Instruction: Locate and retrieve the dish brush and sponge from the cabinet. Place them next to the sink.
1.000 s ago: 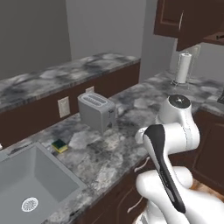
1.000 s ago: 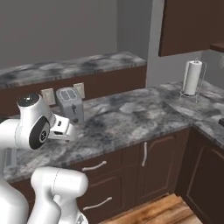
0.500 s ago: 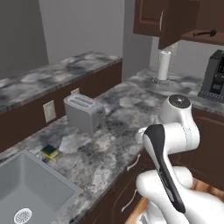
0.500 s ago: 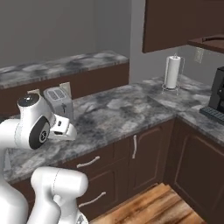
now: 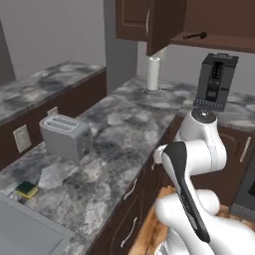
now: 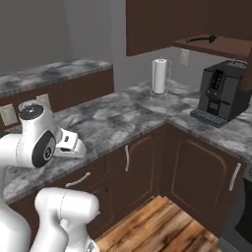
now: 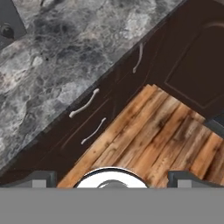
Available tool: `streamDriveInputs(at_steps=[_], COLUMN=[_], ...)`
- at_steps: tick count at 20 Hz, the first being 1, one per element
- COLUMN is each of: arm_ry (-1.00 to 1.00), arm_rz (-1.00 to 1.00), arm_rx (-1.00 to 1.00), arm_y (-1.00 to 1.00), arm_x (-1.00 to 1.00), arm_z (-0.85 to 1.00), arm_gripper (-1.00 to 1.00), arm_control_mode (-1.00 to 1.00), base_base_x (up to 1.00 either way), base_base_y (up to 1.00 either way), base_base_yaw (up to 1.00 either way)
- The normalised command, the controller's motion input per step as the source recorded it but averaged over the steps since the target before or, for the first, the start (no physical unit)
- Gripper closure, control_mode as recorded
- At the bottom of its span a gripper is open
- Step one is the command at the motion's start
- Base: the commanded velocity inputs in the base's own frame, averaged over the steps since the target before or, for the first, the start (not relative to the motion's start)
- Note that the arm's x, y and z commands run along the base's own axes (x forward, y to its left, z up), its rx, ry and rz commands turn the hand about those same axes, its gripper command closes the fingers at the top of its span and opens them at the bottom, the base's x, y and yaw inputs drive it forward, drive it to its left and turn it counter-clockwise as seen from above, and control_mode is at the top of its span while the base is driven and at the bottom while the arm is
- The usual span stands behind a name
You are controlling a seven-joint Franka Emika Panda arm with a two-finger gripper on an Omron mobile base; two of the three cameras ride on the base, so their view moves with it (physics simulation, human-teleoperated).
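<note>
Two task things sit well apart from your claw [image 7: 113, 176], which points down past the counter [image 5: 119, 124] edge at the wooden floor [image 7: 153, 135] and the lower drawers [image 7: 94, 118]. Its two dark fingertips [image 7: 41, 176] stand spread wide with nothing between them.

Start with the counter: it runs beside the claw and a little above where the claw looks, wrapping round the corner ahead. The cabinet [image 6: 162, 24] hangs high above the claw and beyond it, over the far corner, its door swung open and its shelf bare to view. The sink [image 5: 22, 231] shows just a grey corner, off to the claw's left along the counter.

A black coffee machine [image 6: 221, 93] stands on the counter under the cabinet's shelf, a toaster [image 5: 64, 137] sits between the claw and the sink, and a paper towel roll [image 6: 159, 75] stands upright in the far corner.

The sponge [image 5: 26, 189] lies flat on the counter just beside the sink's corner, left of the claw. The dish brush [image 6: 199, 38] lies on the cabinet shelf, far above the claw.
</note>
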Motion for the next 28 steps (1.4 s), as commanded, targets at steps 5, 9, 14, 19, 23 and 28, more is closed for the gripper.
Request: streamDriveInputs(at_steps=[5,9,14,19,23,28], arm_ry=[0.00,0.00,0.00,0.00,0.00,0.00], arm_rz=[0.00,0.00,0.00,0.00,0.00,0.00], arm_rx=[0.00,0.00,0.00,0.00,0.00,0.00], arm_y=[0.00,0.00,0.00,0.00,0.00,0.00], arm_x=[0.00,0.00,0.00,0.00,0.00,0.00], arm_z=[0.00,0.00,0.00,0.00,0.00,0.00], arm_gripper=[-1.00,-1.00,-1.00,-1.00,-1.00,-1.00], arm_control_mode=[1.00,1.00,1.00,1.00,1.00,1.00], base_base_x=[0.01,0.04,0.33,0.28,0.25,0.47], base_base_y=[-0.64,-0.60,-0.04,0.03,0.00,0.32], base_base_yaw=[-0.30,-0.30,-0.32,-0.39,-0.39,-0.32])
